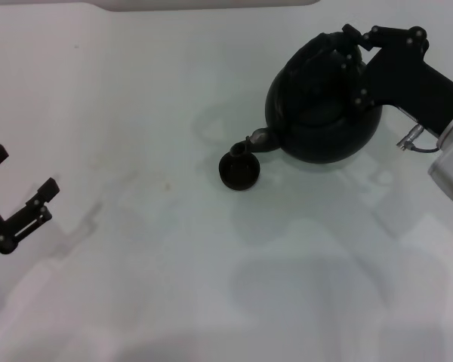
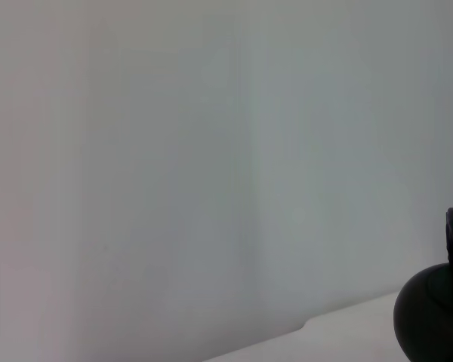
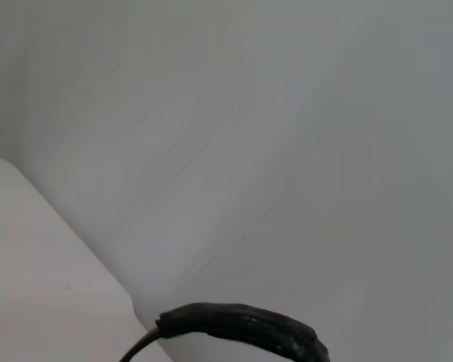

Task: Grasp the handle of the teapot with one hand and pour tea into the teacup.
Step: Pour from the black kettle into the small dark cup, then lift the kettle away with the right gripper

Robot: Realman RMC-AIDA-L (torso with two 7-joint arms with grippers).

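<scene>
Over the teacup [image 1: 239, 169], the teapot [image 1: 322, 113] is tipped, its handle [image 1: 334, 47] clamped by the right gripper [image 1: 354, 45]; left gripper [image 1: 19, 175] is parked wide open.

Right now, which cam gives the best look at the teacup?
Head view. The teacup is whole and unblocked on the white table, directly under the spout of the tilted teapot held by the right gripper. Neither wrist view shows the cup: the left catches only a dark rounded edge, the right only the handle.

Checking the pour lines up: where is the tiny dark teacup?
Head view: the tiny round dark teacup sits on the white table, centre-right, directly under the large matte-black teapot's spout.
</scene>
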